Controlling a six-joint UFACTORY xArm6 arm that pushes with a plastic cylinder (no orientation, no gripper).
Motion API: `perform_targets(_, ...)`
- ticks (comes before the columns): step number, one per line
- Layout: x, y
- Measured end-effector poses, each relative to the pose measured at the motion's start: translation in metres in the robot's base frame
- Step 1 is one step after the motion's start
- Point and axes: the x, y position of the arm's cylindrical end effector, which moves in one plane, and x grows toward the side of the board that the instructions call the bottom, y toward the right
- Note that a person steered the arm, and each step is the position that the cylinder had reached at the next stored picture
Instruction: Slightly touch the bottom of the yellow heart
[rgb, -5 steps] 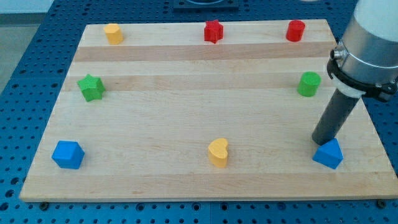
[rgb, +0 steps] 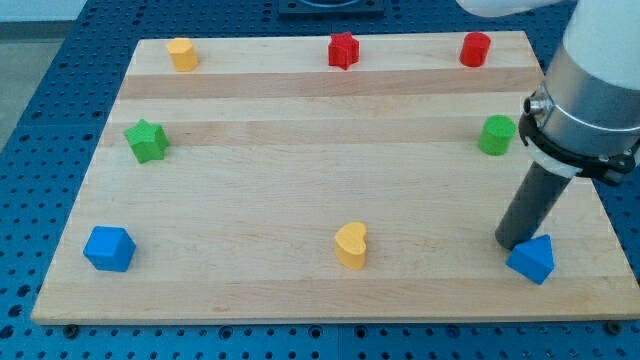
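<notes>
The yellow heart (rgb: 351, 245) stands near the view's bottom edge of the wooden board (rgb: 300, 180), at its middle. My tip (rgb: 508, 243) is far to the heart's right, at about the same height in the view. It rests right against the upper left side of a blue triangular block (rgb: 532, 259). Nothing lies between the tip and the heart.
A blue block (rgb: 108, 248) sits at bottom left, a green star (rgb: 147, 140) at left, a yellow block (rgb: 182, 54) at top left. A red star (rgb: 343, 50) and a red cylinder (rgb: 476, 48) sit along the top, a green cylinder (rgb: 496, 135) at right.
My tip has moved slightly down and left. The blue triangular block has shifted a little down and to the right. The heart has not moved.
</notes>
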Motion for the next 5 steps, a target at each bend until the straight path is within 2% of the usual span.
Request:
perform_targets(2,0.004,-0.011)
perform_targets(5,0.013,-0.083)
